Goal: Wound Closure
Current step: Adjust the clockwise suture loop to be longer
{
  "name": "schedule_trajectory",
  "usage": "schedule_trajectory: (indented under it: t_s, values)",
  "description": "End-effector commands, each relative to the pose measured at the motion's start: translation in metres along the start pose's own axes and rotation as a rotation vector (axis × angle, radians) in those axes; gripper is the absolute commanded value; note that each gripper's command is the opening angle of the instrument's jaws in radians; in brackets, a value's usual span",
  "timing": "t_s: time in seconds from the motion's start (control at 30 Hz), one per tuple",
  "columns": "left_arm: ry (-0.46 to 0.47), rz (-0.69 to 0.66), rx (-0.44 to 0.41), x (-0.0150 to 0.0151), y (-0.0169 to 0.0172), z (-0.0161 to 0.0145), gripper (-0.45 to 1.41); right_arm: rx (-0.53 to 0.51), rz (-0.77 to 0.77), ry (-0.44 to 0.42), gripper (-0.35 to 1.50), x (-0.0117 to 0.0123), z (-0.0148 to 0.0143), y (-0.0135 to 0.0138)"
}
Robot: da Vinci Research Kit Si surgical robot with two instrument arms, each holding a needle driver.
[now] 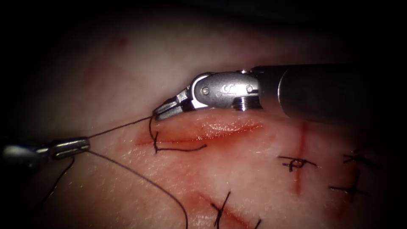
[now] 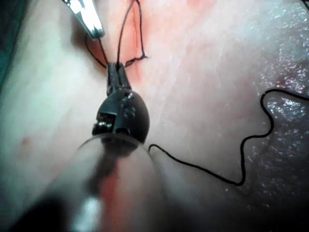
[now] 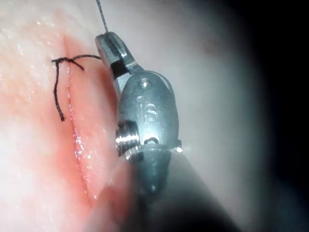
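The cut (image 1: pixel 212 131) runs across the tissue (image 1: pixel 127 76) with red fluid along it. A stitch (image 1: pixel 155 142) crosses its left end, and a short thread tail (image 1: pixel 186 149) lies to the right of it. My right tool (image 1: pixel 159 113) comes in from the right, shut on the thread (image 1: pixel 123 125) just above that stitch. The same strand runs taut to my left tool (image 1: pixel 82 145), left of the cut, which is shut on it. Seen from the right wrist, the right tool (image 3: pixel 107 41) sits beside the knot (image 3: pixel 67 60). The left tool (image 2: pixel 115 73) grips thread near the stitch (image 2: pixel 135 59).
Slack thread (image 1: pixel 148 182) trails from the left tool toward the lower edge, and it lies in loops on the tissue (image 2: pixel 251 140). Finished stitches sit at lower right (image 1: pixel 296 162) (image 1: pixel 354 186) and lower middle (image 1: pixel 220 210) on other red lines.
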Motion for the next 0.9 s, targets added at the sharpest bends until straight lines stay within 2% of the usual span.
schedule_trajectory:
  t_s: [0.03, 0.1, 0.17, 0.3, 0.43, 0.47, 0.53, 0.57, 0.6, 0.67, 0.7, 0.77, 0.9]
  values:
    - [-0.02, 0.035, 0.002, 0.0, -0.0005, 0.001, -0.45, -0.039, 0.087, 0.094, 1.41, 0.0005, 0.001, 0.0001]
    - [-0.028, 0.072, -0.002, 0.0004, -0.0009, 0.0009, -0.45, -0.061, 0.152, 0.163, 1.48, 0.001, 0.0004, 0.0008]
    - [-0.033, 0.093, -0.005, 0.0008, -0.0011, 0.0007, -0.45, -0.073, 0.174, 0.194, 1.48, 0.0014, -0.0005, 0.0016]
    - [-0.047, 0.14, -0.01, 0.0021, -0.0015, 0.0001, -0.45, -0.094, 0.207, 0.204, 1.46, 0.0017, -0.0025, 0.004]
    - [-0.042, 0.183, -0.014, 0.0033, -0.0016, -0.0002, -0.45, -0.117, 0.224, 0.201, 1.31, 0.0012, -0.0027, 0.006]
    - [-0.035, 0.204, -0.017, 0.0039, -0.0017, -0.0001, -0.45, -0.124, 0.248, 0.2, 1.03, 0.0007, -0.0023, 0.0069]
    - [-0.034, 0.22, -0.018, 0.0043, -0.0019, 0.0, -0.45, -0.132, 0.249, 0.199, 0.83, 0.0003, -0.0021, 0.0078]
    - [-0.033, 0.23, -0.019, 0.0044, -0.002, 0.0001, -0.45, -0.136, 0.25, 0.199, 0.19, 0.0002, -0.0021, 0.0082]
    - [-0.035, 0.24, -0.02, 0.0046, -0.0021, 0.0002, -0.45, -0.144, 0.251, 0.197, -0.3, -0.0001, -0.002, 0.0088]
    - [-0.031, 0.25, -0.022, 0.0048, -0.0022, 0.0002, -0.45, -0.148, 0.249, 0.198, -0.35, -0.0007, -0.0015, 0.0095]
    - [-0.021, 0.26, -0.025, 0.005, -0.0025, 0.0003, -0.45, -0.039, 0.217, 0.245, -0.35, -0.0014, -0.0007, 0.01]
    - [-0.01, 0.274, -0.029, 0.0052, -0.0029, 0.0003, -0.45, -0.001, 0.154, 0.25, -0.35, -0.002, 0.0002, 0.0102]
    - [0.016, 0.287, -0.033, 0.0055, -0.0034, 0.0006, -0.45, 0.046, 0.151, 0.257, -0.35, -0.0028, 0.0022, 0.01]
